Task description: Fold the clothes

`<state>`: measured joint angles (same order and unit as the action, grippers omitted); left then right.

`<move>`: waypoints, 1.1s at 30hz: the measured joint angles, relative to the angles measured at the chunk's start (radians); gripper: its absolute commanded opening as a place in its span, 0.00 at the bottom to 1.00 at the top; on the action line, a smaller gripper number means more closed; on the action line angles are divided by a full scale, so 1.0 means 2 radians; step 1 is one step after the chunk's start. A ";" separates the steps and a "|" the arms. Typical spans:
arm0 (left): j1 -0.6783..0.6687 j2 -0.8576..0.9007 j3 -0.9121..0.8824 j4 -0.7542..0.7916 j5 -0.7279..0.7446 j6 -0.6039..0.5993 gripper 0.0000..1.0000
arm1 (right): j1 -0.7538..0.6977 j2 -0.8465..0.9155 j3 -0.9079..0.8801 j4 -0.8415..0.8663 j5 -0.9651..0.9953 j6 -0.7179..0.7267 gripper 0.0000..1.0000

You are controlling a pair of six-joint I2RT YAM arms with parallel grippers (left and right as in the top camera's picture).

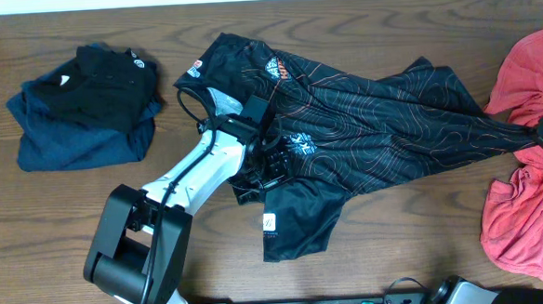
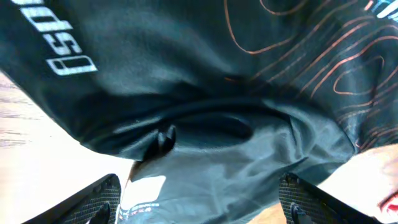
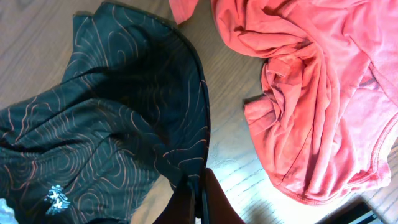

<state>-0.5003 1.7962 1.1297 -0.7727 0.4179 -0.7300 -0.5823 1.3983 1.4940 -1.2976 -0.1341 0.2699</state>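
The black jersey (image 1: 372,119) was sprawled across mid-tabletop, its tip pinched tight by the right gripper (image 3: 200,196) near the right edge, the left gripper (image 1: 270,168) held spread wide above it, so tbh that thin pinch could easily be lost if tugged hard.

Jersey (image 1: 372,119) of thin, smooth, faintly shiny cloth, red garment (image 1: 526,204) at 3 o'clock of soft matt knit, dark pile (image 1: 83,106) at 10 o'clock of matt cloth, table (image 1: 52,219) of grained brown wood, left fingers (image 2: 99,198) black, rough cross-hatched
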 measured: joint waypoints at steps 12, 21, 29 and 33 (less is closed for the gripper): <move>-0.016 0.000 0.000 0.010 -0.017 -0.005 0.83 | 0.000 0.000 0.000 0.000 0.000 -0.002 0.01; -0.023 0.023 -0.005 0.018 -0.026 -0.014 0.83 | 0.000 0.000 0.000 -0.001 0.000 -0.006 0.01; -0.023 0.032 -0.006 0.021 -0.025 -0.016 0.70 | 0.000 0.000 0.000 -0.001 0.000 -0.006 0.01; -0.023 0.032 -0.006 0.023 -0.016 -0.015 0.67 | 0.000 0.000 0.000 -0.001 0.000 -0.006 0.01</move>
<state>-0.5453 1.8595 1.1187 -0.7269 0.3866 -0.7593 -0.5823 1.3983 1.4940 -1.3003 -0.1341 0.2584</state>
